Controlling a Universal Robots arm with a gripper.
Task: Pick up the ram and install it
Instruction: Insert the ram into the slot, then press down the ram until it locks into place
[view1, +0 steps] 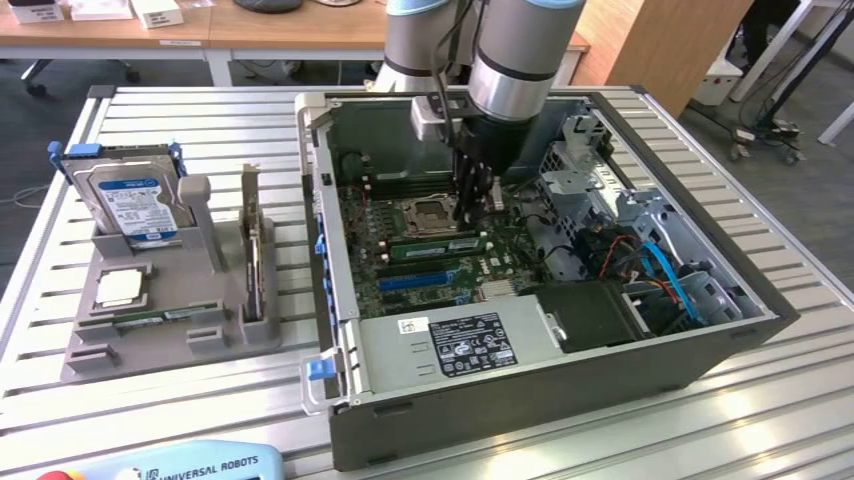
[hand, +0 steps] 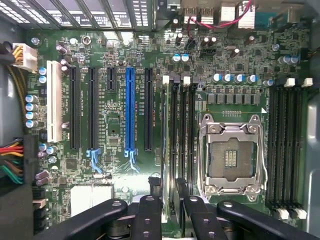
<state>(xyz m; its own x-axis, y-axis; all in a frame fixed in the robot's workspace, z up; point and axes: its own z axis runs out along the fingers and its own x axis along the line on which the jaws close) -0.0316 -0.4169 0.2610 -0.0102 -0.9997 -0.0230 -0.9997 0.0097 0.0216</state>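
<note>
The ram (view1: 434, 244), a thin green stick, stands on edge in a memory slot of the open computer's motherboard, right beside the bare CPU socket (view1: 424, 212). My gripper (view1: 470, 215) reaches down into the case just above the ram. In the wrist view the gripper (hand: 172, 200) hangs over the black memory slots (hand: 180, 130) next to the socket (hand: 232, 155). Its black fingers (hand: 150, 215) stand apart, one on each side of the slot line, and I see nothing clamped between them.
A grey tray (view1: 174, 340) at the exterior view's left holds a silver hard drive (view1: 134, 205), a dark expansion card (view1: 251, 250) on edge, and a thin green strip (view1: 163, 318) in its front groove. The power supply (view1: 454, 345), cables and the drive cage (view1: 587, 170) crowd the case.
</note>
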